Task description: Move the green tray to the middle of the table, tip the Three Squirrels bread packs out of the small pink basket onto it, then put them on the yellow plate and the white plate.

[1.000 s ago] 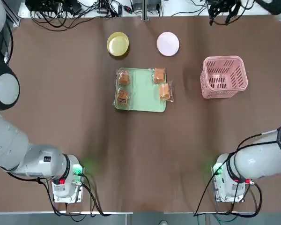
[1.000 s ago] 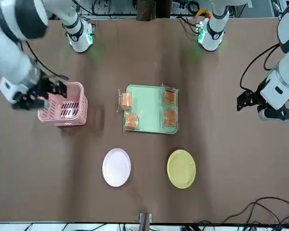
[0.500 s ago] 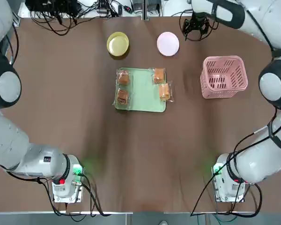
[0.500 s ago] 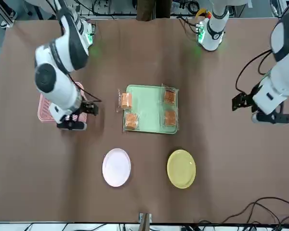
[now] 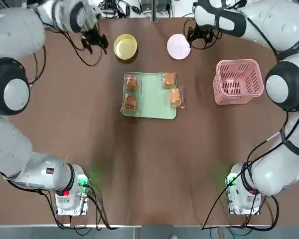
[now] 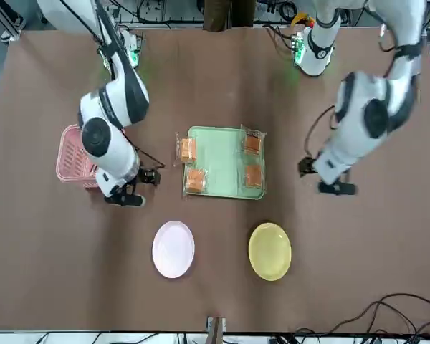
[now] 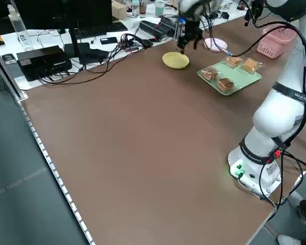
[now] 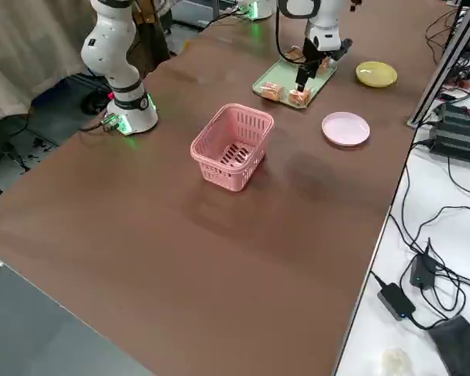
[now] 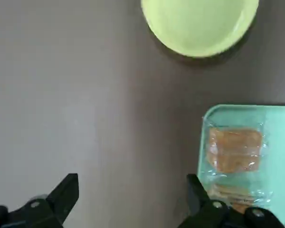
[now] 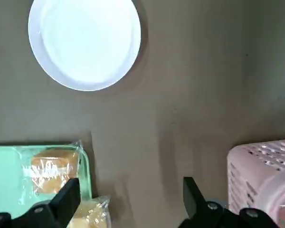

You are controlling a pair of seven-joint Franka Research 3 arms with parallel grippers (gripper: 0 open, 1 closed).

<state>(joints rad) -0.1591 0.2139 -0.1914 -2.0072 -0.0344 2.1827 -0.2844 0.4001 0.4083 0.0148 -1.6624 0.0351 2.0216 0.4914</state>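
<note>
Currently the green tray (image 5: 149,95) sits mid-table (image 5: 149,164) with all four Three Squirrels bread packs (image 5: 131,82) on it: two along its left edge, two at its right edge, one of those overhanging the rim toward the small pink basket (image 5: 238,81). Basket stands upright, well right of the tray, and looks emptied, so we judge tray move + tipping done; plating is what's left. Yellow plate (image 5: 125,47) and white plate (image 5: 179,46) lie just beyond the tray's far edge, both bare. Left gripper (image 5: 95,41) hovers just left of the yellow plate, fingers (image 9: 66,192) spread wide, nothing held. Right gripper (image 5: 197,35) hovers just right of the white plate, between it and the basket, also wide open w/ nothing in it. Handling notes, our judgement: packs look light, film is clear and glossy, so prob. slippery and crinkly; bread inside is soft, will squash under hard clamping. We'd take each pack across its short width, over the bread body rather than the thin sealed edges, w/ gentle closure. Packs lie flat on the tray, so fingertips need to come down nearly to the tray floor; low rim shouldn't obstruct much. The overhanging pack looks the easiest first pick for the right arm. Risk: a pack sliding on the smooth tray instead of being gripped.
</note>
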